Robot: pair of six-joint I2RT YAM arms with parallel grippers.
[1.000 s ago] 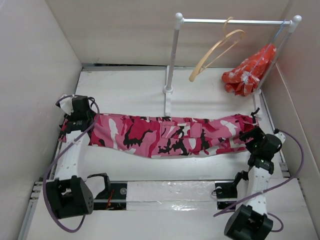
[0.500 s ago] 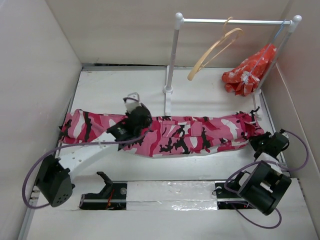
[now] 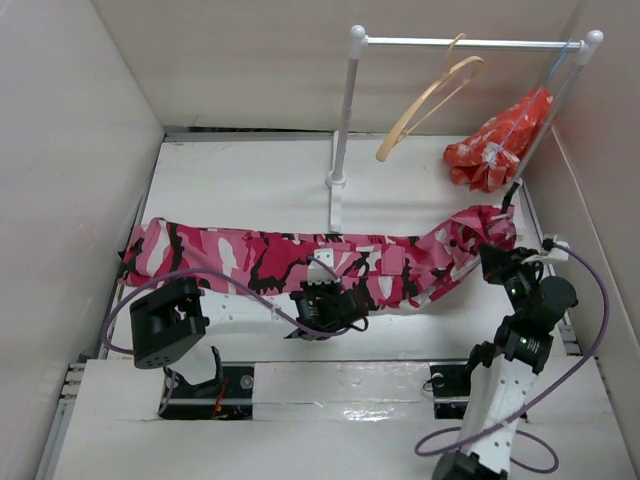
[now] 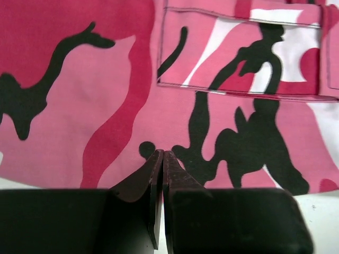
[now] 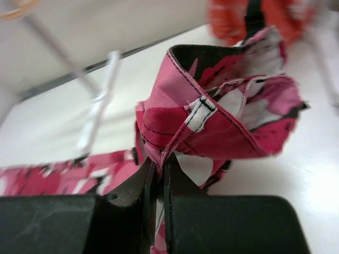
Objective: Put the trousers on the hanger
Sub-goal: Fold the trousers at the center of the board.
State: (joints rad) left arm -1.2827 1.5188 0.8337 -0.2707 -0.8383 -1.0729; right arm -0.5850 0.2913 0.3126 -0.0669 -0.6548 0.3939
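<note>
R gripper (image 5: pixel 159 165) clamped on trousers (image 3: pixel 240 255) waist, L gripper (image 4: pixel 161 156) fingers together mid-leg. Lift high twd hanger (image 3: pixel 388 148), keep clamp tight.

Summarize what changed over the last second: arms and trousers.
Left gripper left the left end of the trousers, crossed to their middle, and now sits shut at their near edge. Right gripper pulled back, then returned and pinched the waistband end, lifting and bunching it. Unchanged: hanger on the rail, orange cloth beside it, trouser legs flat on the table.
</note>
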